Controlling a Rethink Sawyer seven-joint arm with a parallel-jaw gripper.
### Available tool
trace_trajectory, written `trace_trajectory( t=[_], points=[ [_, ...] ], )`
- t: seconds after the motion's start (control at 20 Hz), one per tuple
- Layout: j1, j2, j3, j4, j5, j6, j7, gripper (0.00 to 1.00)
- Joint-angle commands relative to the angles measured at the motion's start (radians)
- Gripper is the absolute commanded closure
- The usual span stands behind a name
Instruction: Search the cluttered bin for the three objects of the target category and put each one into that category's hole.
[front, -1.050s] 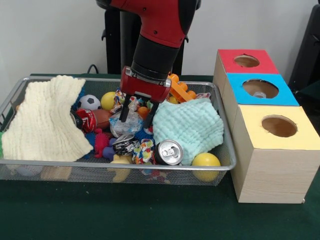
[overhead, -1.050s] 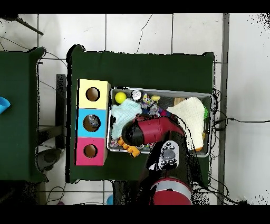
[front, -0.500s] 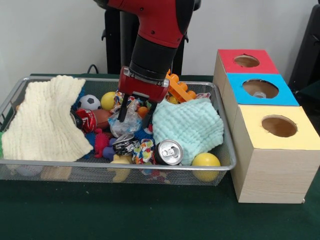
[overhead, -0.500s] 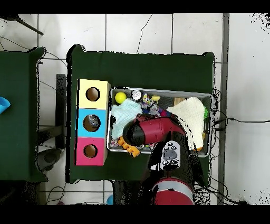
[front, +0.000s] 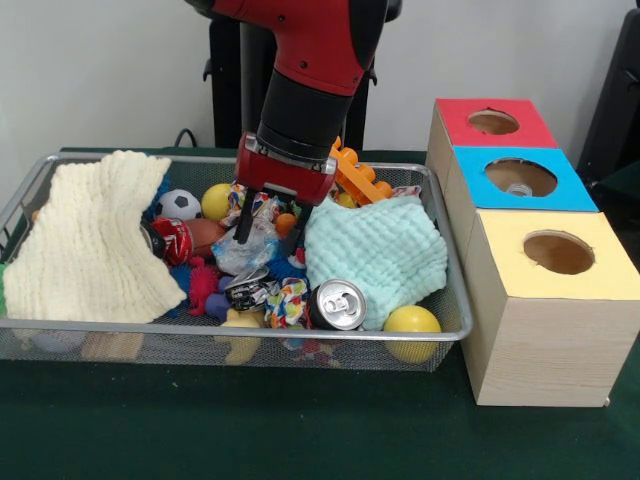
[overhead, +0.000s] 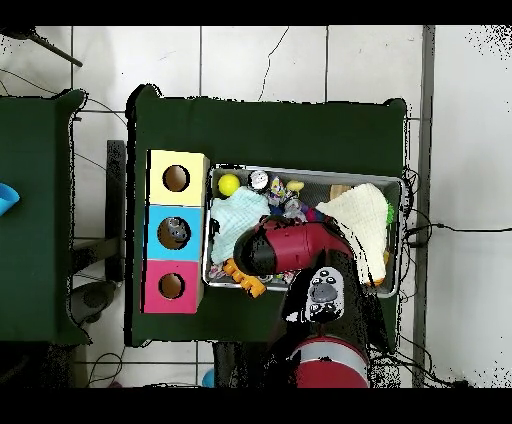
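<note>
Bin (front: 60, 325) cluttered; gripper (front: 268, 228) spread wide over crumpled wrapper (front: 247, 250); mint cloth (front: 380, 255) beside.

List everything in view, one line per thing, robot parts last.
wire bin: one, silver mesh, on the green table.
cream cloth: one, pale yellow, at one end of the bin.
mint cloth: one, light green, at the bin's box end.
yellow balls: two, one in the near corner by the boxes, one farther back.
soccer ball: one, black and white, beside the cream cloth.
cans: at least two, one silver-topped near the front, one red.
orange toy: one, at the far rim.
boxes: three, red, blue and yellow tops, each with a hole, beside the bin.
gripper: one, black fingers apart, over a clear wrapper.
</note>
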Motion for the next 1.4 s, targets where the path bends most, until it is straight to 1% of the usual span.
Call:
trace_trajectory(
  t=[0.05,0.45,0.65,0.9,1.4],
  points=[
    [-0.015,0.018,0.072,0.062,0.050,-0.027,0.143,0.00],
    [-0.027,0.013,0.086,0.075,0.079,-0.034,0.153,0.00],
    [-0.027,0.015,0.086,0.073,0.081,-0.032,0.139,0.00],
    [-0.032,0.011,0.084,0.070,0.055,-0.027,0.099,0.00],
    [-0.033,-0.009,0.081,0.058,0.032,0.030,0.043,0.00]
  ],
)
